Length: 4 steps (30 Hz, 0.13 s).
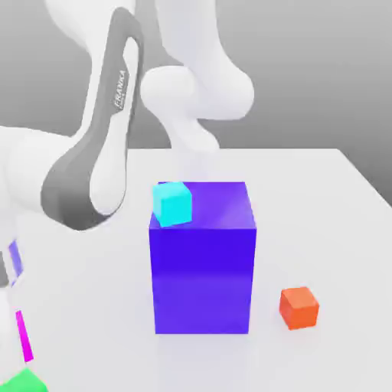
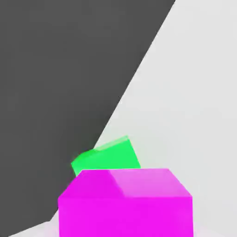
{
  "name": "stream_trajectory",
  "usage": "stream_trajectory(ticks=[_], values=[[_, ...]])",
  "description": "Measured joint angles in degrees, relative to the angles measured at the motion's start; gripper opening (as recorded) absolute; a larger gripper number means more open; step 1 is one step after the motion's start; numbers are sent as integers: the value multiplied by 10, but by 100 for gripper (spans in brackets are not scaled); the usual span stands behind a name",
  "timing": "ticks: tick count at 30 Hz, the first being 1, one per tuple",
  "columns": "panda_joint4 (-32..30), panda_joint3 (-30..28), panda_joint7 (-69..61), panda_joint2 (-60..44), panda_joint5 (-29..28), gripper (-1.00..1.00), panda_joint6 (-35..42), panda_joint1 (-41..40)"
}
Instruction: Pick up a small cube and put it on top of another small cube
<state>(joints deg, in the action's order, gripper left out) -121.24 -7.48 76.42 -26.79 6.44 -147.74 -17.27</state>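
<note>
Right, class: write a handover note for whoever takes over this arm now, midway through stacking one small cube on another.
Gripper: shut. Whether it grips anything cannot be seen.
Things: the small pink cube sits close in front of the hand camera, with a green cube just behind it, near the table edge. A cyan cube rests on the big blue block. An orange cube stands alone on the table, at the exterior view's right.
Done: no pink-cube stack yet.
Left: confirm the grip, set the pink cube on another small cube.
</note>
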Motion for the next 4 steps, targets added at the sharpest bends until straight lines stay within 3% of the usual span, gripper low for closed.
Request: stream_trajectory(ticks=[1, 4], values=[[1, 2, -1, -10, 2, 100, -9, -1], [1, 2, -1, -10, 2, 100, -9, -1]])
